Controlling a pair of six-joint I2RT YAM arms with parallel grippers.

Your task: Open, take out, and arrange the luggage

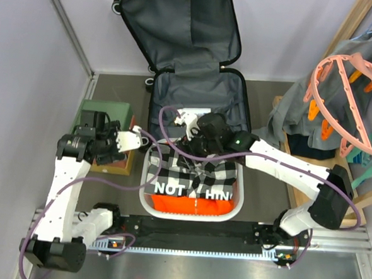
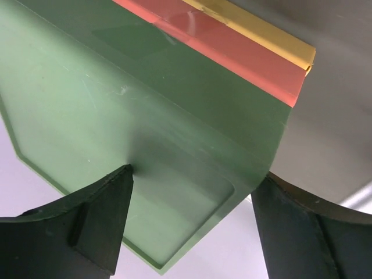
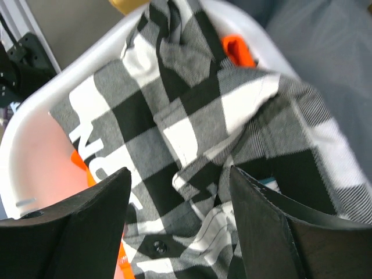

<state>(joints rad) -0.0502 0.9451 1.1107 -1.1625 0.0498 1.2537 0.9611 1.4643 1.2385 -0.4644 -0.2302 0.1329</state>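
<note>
While the two arm bases sit on a metal rail [image 1: 186,235] along the bottom of the overhead frame, a white basket [image 1: 147,197] stands just beyond them at lower centre. It holds a black-and-white checked shirt [image 1: 197,168] above an orange garment [image 1: 194,205]. White lettering on a black band there is partly folded under and cannot be read whole.

The right claw [image 1: 186,122] hovers at centre frame, near where the basket's far rim meets the luggage. Its wrist view shows the jaws moderately apart over the bunched shirt, with nothing visibly pinched.

At centre left, the left claw [image 1: 134,139] sits over the right edge of the green-topped boxes [image 1: 106,109]. Its jaws are spread wide and hold nothing, and the green top fills the gap behind them. Whether a fingertip touches that surface is hard to tell.

The luggage [image 1: 198,93] lies open on the table [image 1: 116,88] at upper centre, its dark grey lining exposed. Its lid leans on the back wall and is cropped by the top edge, and the outer shell is hidden. The right arm and a purple cable [image 1: 165,113] cover the front of its lower half.

At the right edge, pink hangers [image 1: 341,79] and grey clothing are cut off.
</note>
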